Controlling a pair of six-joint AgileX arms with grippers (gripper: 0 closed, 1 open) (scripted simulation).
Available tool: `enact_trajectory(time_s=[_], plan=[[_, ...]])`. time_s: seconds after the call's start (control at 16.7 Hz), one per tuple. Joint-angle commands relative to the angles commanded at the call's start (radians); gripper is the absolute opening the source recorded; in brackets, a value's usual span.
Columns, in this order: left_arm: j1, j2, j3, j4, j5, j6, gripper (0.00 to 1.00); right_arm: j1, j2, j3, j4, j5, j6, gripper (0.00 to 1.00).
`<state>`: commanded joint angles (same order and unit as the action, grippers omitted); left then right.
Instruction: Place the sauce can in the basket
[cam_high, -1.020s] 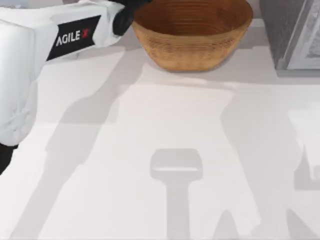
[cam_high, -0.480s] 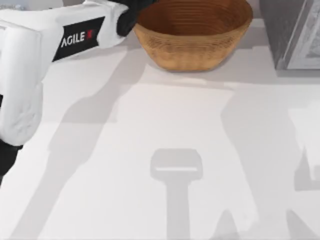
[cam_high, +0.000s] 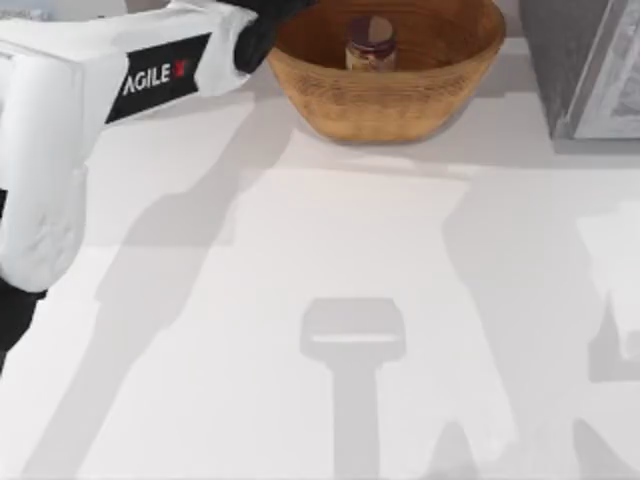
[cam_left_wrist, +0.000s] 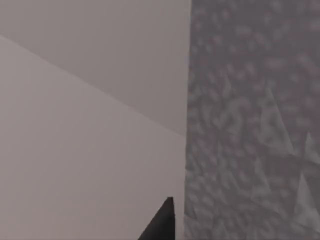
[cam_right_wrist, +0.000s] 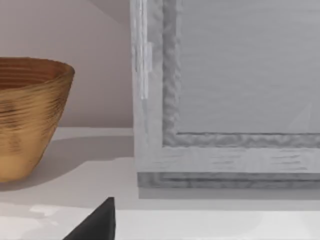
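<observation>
you're looking at a pale white surface (cam_high: 300, 260); the basket (cam_high: 385, 100) is sitting on it at the far edge, a grey framed box (cam_high: 585, 70) standing right of it.

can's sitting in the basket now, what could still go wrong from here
1. The left arm reaches right up to the basket rim; pulling back carelessly might nudge or drag the basket.
2. The sauce can stands upright inside the basket; a knock to the basket could tip it over.
3. A grey panel stands close to the basket's right, so a wide swing that way may hit it.
</observation>
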<state>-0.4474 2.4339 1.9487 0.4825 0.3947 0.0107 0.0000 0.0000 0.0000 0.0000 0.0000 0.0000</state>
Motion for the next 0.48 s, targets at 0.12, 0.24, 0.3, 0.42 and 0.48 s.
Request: enact_trajectory(time_s=[0.12,0.24,0.3,0.42,0.48], plan=[[0.000,0.000,0.000,0.000,0.000,0.000,0.98,0.000,0.000,0.000,0.000,0.000,0.000,1.00],[0.000,0.000,0.000,0.000,0.000,0.000,1.00,0.000,0.000,0.000,0.000,0.000,0.000,1.00],[0.000,0.000,0.000,0.000,0.000,0.000,1.00,0.000,0.000,0.000,0.000,0.000,0.000,1.00],[0.000,0.000,0.000,0.000,0.000,0.000,1.00,0.000,0.000,0.000,0.000,0.000,0.000,1.00],[0.000,0.000,0.000,0.000,0.000,0.000,1.00,0.000,0.000,0.000,0.000,0.000,0.000,1.00]])
